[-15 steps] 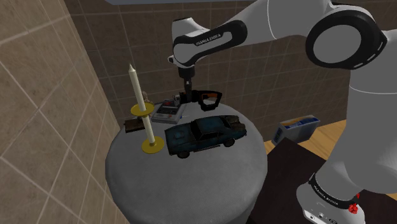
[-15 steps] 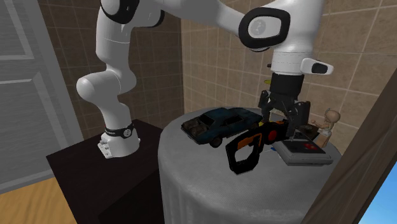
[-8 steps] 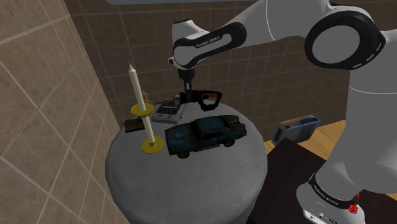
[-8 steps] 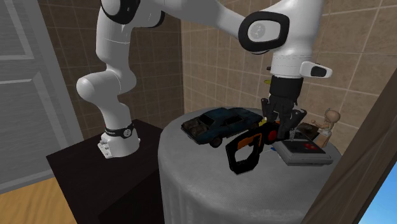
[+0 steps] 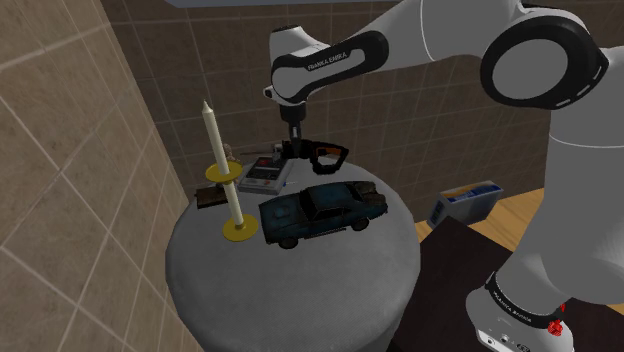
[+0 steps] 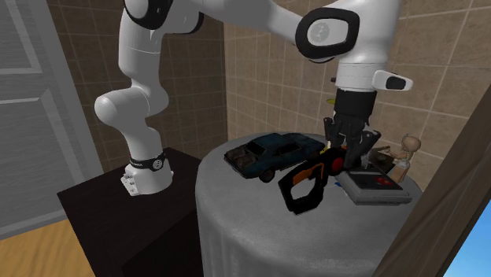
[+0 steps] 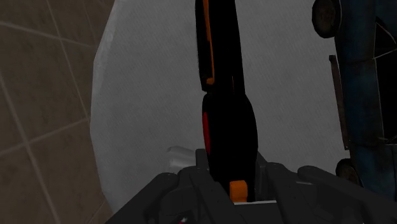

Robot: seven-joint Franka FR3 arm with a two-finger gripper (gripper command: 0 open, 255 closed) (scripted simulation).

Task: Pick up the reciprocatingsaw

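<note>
All-black pincer point(image 6: 344, 149) is clamping the black-and-orange reciprocating saw point(image 7: 229, 121) mid-body, saw still resting on the round grey worktop point(image 6: 236, 220) near a dark blue toy car point(image 6: 267, 152); lifting step looking in hand, next needing a straight rise, grip holding

Shoulder view: high, behind stand point(image 5: 455, 258). Second exterior: opposite side, lower. Wrist: close, probably downward. All share table point(image 5: 300, 290).

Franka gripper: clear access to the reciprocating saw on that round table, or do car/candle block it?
Looks like yes: the gripper is on the saw from above, fingers clasping its black body. The toy car lies beside it and the candle farther off, neither between.
</note>
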